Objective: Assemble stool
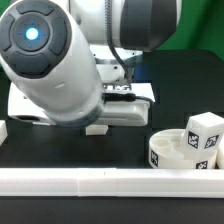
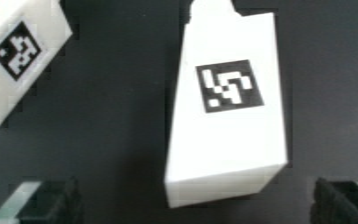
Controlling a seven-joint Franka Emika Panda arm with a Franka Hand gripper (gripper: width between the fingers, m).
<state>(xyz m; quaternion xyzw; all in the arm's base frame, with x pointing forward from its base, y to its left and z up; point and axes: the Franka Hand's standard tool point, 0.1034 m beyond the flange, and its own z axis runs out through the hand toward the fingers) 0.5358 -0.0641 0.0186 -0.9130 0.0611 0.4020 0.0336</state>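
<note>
**Leg between spread jaws, not yet gripped**

We see the leg (image 2: pixel 229 105) lying flat on the black table (image 1: pixel 120 150), slightly askew to the fingers. Closing from here could catch a corner and twist or squirt it loose. A second leg (image 2: pixel 16 60) lies near and could be nudged. The gripper (image 2: pixel 194 200) hangs above, jaws spread wide and touching nothing. In the exterior view the arm (image 1: pixel 50 60) bends low, hiding the gripper. The seat (image 1: pixel 170 152) sits well apart at that view's right, with a third leg (image 1: pixel 205 135) standing on it.
</note>
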